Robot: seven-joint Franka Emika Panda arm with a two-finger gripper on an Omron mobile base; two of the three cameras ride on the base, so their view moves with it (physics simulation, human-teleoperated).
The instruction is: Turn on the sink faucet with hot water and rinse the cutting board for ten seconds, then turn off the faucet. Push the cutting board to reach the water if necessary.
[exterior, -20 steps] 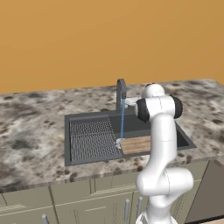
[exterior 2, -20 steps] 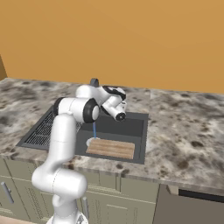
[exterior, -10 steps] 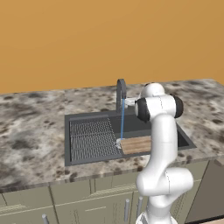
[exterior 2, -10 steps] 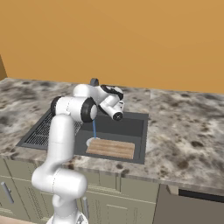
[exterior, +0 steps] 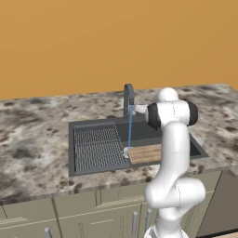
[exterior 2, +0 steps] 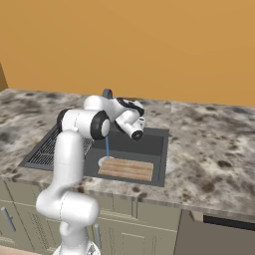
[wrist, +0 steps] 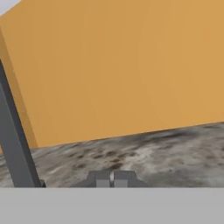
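claw (wrist: 109, 178) pinched together, empty – faucet (wrist: 15, 140) just left, cutting board (exterior 2: 127, 169) well below

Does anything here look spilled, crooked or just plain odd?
Nothing stands out. The water falls straight from the faucet onto the left end of the cutting board, which lies flat inside the sink.

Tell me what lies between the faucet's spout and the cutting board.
In the left base view, only the water: a thin blue stream falls from the faucet onto the left end of the cutting board in the sink.
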